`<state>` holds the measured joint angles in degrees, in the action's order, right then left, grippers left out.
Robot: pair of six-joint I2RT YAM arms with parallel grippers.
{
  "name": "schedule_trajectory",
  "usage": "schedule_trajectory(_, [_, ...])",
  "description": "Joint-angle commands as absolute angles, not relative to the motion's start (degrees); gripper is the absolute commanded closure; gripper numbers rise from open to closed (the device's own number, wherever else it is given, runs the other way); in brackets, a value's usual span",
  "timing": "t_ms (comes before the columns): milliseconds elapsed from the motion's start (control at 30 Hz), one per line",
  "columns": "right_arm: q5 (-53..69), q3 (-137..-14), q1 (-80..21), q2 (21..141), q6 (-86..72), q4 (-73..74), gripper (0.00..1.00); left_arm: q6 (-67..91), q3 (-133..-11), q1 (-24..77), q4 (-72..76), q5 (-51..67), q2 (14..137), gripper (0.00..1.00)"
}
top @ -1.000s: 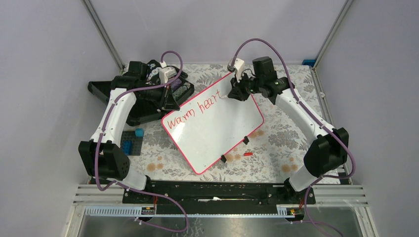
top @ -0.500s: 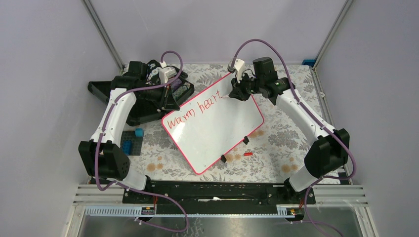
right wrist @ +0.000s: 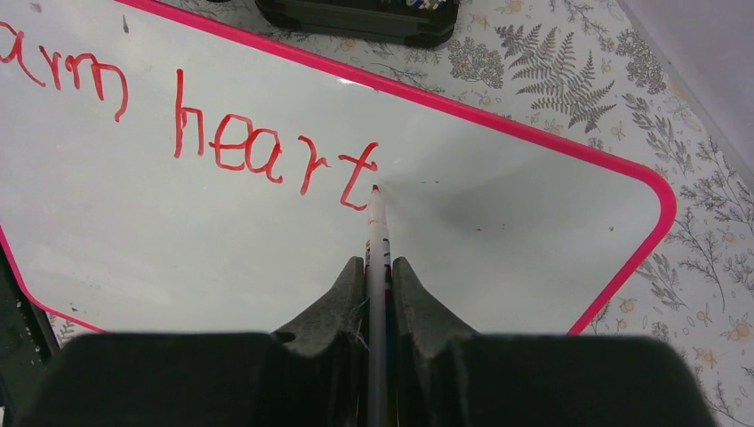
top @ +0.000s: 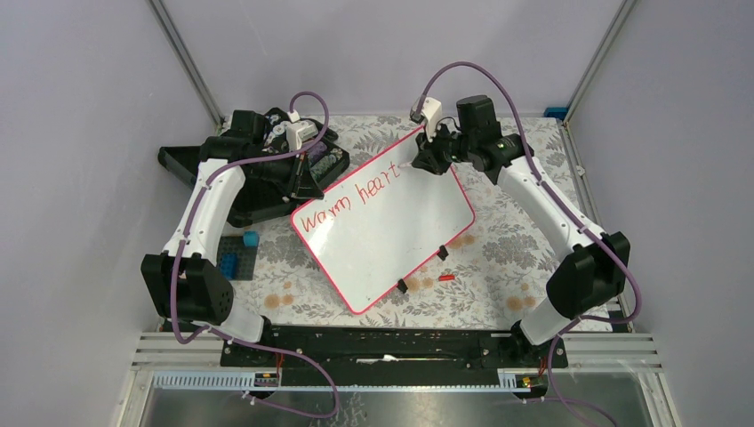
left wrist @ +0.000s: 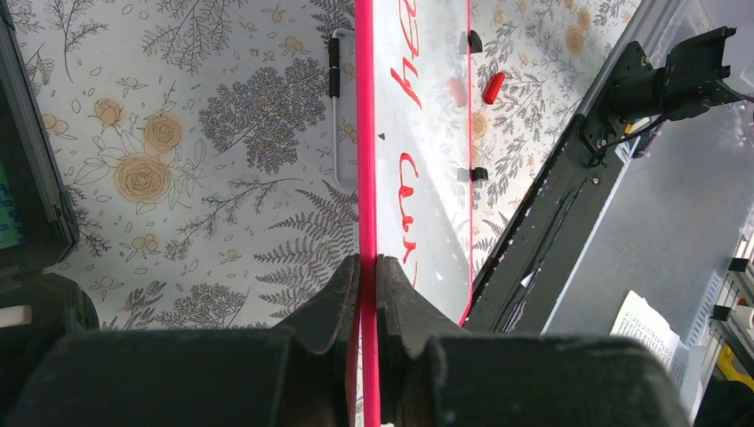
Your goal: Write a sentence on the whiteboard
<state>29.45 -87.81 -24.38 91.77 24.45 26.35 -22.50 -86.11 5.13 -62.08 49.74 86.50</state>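
In my right wrist camera, the sentence [right wrist: 231, 133] loses its first letter past the left edge, and the whiteboard [right wrist: 498, 231] runs out of frame at left and bottom. The marker shows from its tip down to the bottom of the frame. Its body lies in view between the right gripper's fingers. My left wrist camera sees the board at a slant with its edge in the left gripper [left wrist: 367, 267], and red letters show on its face. Overhead, I cannot tell whether the tip touches, and what the black case [top: 267, 191] holds is too small to make out.
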Motion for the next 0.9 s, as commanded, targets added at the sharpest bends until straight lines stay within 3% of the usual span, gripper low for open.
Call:
schedule_trajectory(0, [31.3, -90.8, -24.5, 91.4, 23.9, 26.9, 1.00, -24.1, -85.1, 6.1, -62.9, 50.6, 86.9, 1.00])
schedule_trajectory(867, [38.4, -87.6, -19.8, 90.6, 21.0, 26.1, 1.00, -24.4, -84.7, 6.1, -62.9, 50.3, 86.8, 1.00])
